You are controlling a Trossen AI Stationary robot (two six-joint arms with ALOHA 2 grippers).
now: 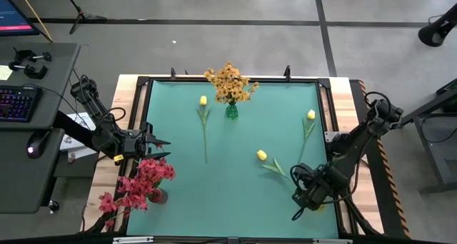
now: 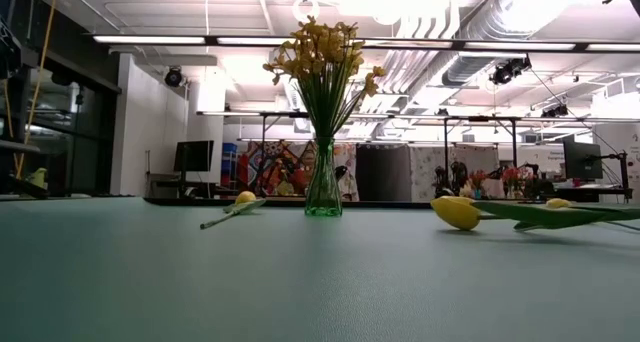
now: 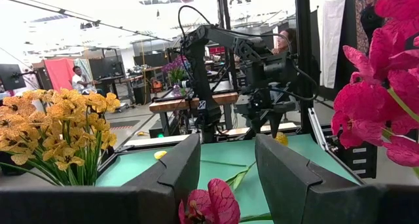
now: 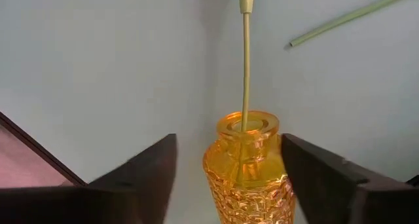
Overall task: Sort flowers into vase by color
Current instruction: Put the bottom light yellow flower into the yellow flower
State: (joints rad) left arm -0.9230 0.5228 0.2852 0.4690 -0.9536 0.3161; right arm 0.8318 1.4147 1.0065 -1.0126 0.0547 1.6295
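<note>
Three yellow tulips (image 1: 261,155) lie loose on the green mat (image 1: 235,187), while the orange sprays (image 1: 230,82) stand in a green vase (image 1: 231,111) at the far edge. Near the right front corner, the right gripper (image 4: 229,178) has its fingers spread either side of an amber vase (image 4: 247,165) with one stem in it — not pinching it. At the left edge the left gripper (image 1: 161,149) stands open beside the pink blooms (image 1: 139,183).

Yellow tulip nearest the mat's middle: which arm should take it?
Right, probably: the tulip lies near the right hand, which is open at the amber vase. The left hand is farther off, by the red flowers.
</note>
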